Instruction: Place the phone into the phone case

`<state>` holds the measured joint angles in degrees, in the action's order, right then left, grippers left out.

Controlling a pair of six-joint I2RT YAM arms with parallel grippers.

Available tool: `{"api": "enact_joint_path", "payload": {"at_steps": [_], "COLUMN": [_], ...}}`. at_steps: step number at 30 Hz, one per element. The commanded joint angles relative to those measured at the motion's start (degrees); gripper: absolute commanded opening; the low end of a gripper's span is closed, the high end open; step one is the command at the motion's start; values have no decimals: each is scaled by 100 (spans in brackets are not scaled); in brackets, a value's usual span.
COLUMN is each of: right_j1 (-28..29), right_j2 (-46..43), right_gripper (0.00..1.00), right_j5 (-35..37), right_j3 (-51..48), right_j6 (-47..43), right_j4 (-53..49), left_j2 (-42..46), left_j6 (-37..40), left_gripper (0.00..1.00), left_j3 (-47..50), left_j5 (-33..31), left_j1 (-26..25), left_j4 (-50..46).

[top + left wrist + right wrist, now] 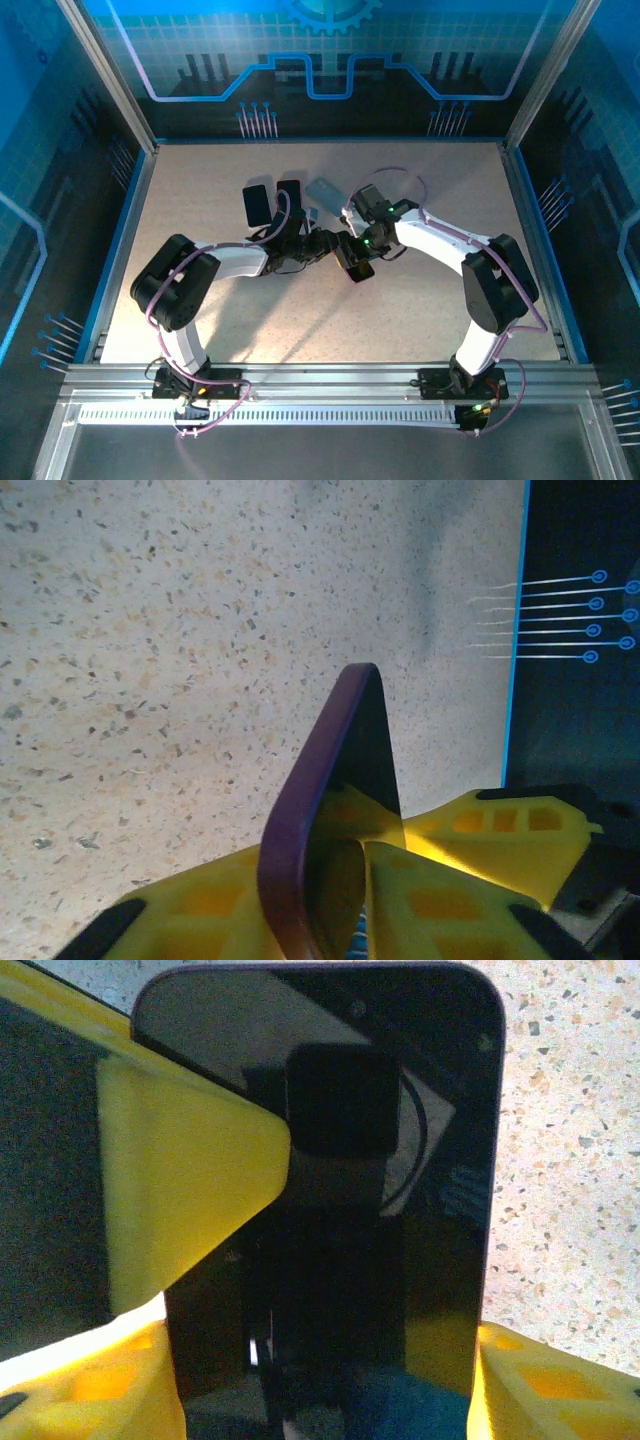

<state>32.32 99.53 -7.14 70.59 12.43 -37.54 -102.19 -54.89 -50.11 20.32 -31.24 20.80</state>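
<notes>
I have the phone (pixel 420 1240) off the table (pixel 420 310), about mid-table between my two arms. My right pincer (pixel 358 250) is pinching it: in the right wrist view its two yellow fingers grip the phone's left and right edges, and the finger (pixel 190 1190) across the dark glass face is my left pincer's. My left pincer (pixel 325 865) is also pressed onto a thin purple-edged slab standing on edge between its fingers. I take that to be the same phone, since both pincers meet at one spot in the top view.

The case is not on it yet. Two dark slabs (pixel 257 205) (pixel 290 195) and a grey slab (pixel 325 190) lie flat on the table just beyond the pincers, toward the back wall. I cannot tell which of them is the case. The dark ones sit left of the phone and nearer my left arm, their long axes running roughly away from my bases. The grey one lies at a slant, close to my right wrist.

So the coming move, as I judge it, goes back and leftward. The phone's long axis must turn to match the case's before it comes down, and one pincer should let go first.
</notes>
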Motion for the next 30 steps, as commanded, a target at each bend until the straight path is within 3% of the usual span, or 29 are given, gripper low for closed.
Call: {"api": "enact_joint_path", "payload": {"at_steps": [1, 3, 7, 9, 11, 18, 23, 30], "right_j1": [73, 73, 38, -18, -118, -948, -1554, -2014], "right_j2": [-302, -320, -359, -389, -474, -1131, -1569, -1812], "right_gripper": [57, 57, 58, 72, 78, 80, 80, 79], "right_j5": [-322, -324, -341, -428, -618, -2043, -2805, -3066], "right_j3": [179, 150, 68, -2, -138, -1236, -2182, -2965], "right_j6": [50, 63, 101, 153, 236, 1301, 2265, 3241], "right_j4": [-3, 9, 74, 128, 247, 1573, 2906, 4241], "left_j2": [-127, -127, -64, -10, 40, 386, 779, 1026], "left_j6": [-8, -23, -113, -138, -161, -313, -473, -828], "left_gripper": [11, 0, 0, 0, 0, 0, 0, 0], "left_j3": [-133, -133, -38, -15, -13, -88, -114, -98], "left_j5": [60, 59, 11, -39, -92, -531, -1252, -1858], "left_j1": [-42, -47, -40, -39, -36, -9, -18, -79], "left_j4": [40, 65, 235, 308, 378, 625, 767, 1320]}}
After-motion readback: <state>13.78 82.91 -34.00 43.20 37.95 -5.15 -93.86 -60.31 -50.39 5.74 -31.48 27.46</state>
